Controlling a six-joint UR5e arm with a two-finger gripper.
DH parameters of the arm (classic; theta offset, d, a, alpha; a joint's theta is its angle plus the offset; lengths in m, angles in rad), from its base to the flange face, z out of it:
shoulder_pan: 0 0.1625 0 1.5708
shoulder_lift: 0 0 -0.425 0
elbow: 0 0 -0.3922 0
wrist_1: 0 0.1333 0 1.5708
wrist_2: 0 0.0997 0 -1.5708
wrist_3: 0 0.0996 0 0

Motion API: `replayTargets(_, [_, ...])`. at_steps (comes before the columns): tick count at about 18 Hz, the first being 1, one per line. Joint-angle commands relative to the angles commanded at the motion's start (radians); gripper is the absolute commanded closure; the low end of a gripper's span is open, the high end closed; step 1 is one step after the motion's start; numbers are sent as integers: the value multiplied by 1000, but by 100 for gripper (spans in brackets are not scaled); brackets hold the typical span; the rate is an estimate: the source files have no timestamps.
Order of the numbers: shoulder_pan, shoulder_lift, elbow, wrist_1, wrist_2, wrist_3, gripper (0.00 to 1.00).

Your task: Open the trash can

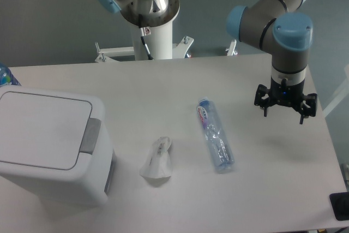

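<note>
The trash can (46, 145) sat at the near left of the tabletop (163, 80), lid down, its grey button strip (90, 135) facing right. The claw (284, 114) hung spread open and empty far to the right. Between them lay a crumpled tissue (157, 159) and a plastic bottle (214, 135).

Soft, even overhead light fills the scene, slightly cool. The trash can (52, 145) throws a faint shadow on the table (180, 80) just right of its base. Focus is mildly soft throughout; edges beyond the trash can show no obvious bending.
</note>
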State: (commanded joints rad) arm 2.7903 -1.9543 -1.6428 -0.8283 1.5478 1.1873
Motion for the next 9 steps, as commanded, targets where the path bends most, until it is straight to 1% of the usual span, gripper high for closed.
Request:
replayTargets(2, [-2,2,-2,0,-5,-2,0])
replayTargets(6, [-3,5,-6,0,-69,-3,0])
replayTargets(9, [8,3,-31,11,-118,-18,0])
